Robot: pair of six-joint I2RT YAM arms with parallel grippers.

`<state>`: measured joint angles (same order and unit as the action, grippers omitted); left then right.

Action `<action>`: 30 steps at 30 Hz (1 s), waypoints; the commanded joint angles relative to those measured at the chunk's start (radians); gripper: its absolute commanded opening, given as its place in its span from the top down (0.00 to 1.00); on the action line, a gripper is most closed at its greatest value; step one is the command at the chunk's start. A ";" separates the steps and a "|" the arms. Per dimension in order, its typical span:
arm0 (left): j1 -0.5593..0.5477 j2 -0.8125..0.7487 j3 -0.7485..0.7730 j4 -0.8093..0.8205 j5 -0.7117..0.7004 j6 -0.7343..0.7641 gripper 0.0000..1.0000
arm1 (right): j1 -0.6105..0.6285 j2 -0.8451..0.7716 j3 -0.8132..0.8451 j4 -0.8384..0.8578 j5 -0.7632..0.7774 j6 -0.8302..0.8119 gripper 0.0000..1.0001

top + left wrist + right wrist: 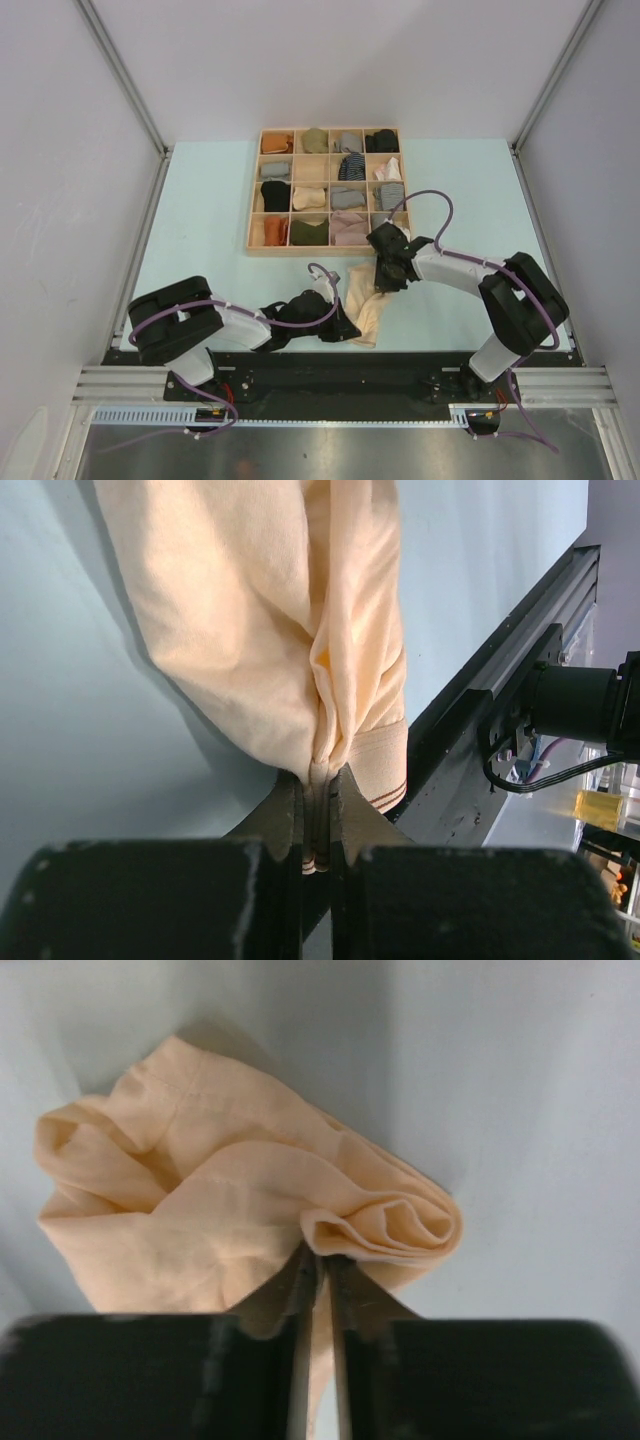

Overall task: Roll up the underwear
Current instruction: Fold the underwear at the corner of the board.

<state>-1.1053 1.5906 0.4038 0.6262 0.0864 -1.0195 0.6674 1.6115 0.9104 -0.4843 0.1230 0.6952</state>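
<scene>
A shallow wooden tray [254,190], divided into a four-by-four grid, sits on a pale blue-green table [200,230]. Small folded cloth bundles fill most cells: an olive bundle [315,140] and a grey bundle [347,142] in the tray's far row, and a striped bundle [351,167] in the cell just nearer.

White-and-black arms [465,268], purple cables [447,212], dark left claw [318,785], right claw [316,1260]

I see the pale blue desk [200,230]: a wooden tray [300,250] upper centre, cream underwear [365,310] just below it.
</scene>
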 commanded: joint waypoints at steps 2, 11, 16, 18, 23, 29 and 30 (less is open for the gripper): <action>-0.007 0.032 0.009 -0.072 0.018 0.025 1.00 | 0.015 -0.027 0.041 -0.017 0.012 -0.039 1.00; -0.007 0.022 0.003 -0.109 0.018 0.019 1.00 | 0.060 -0.101 0.128 -0.066 0.079 -0.033 1.00; -0.007 0.009 -0.010 -0.117 0.010 0.010 1.00 | 0.089 -0.072 0.176 -0.060 0.086 -0.040 1.00; -0.007 0.005 -0.014 -0.122 0.004 0.007 1.00 | 0.100 -0.045 0.199 -0.057 0.084 -0.042 1.00; -0.008 0.002 -0.026 -0.114 0.006 -0.001 1.00 | 0.116 0.007 0.245 -0.037 0.076 -0.052 1.00; -0.008 -0.035 -0.057 -0.115 -0.022 -0.020 1.00 | 0.138 0.080 0.303 -0.020 0.060 -0.068 1.00; -0.007 -0.044 -0.066 -0.118 -0.028 -0.027 1.00 | 0.144 0.099 0.308 -0.019 0.055 -0.069 1.00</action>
<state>-1.1053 1.5761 0.3916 0.6125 0.0753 -1.0328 0.7948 1.6707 1.1553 -0.5476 0.1722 0.6506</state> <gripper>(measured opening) 0.059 0.009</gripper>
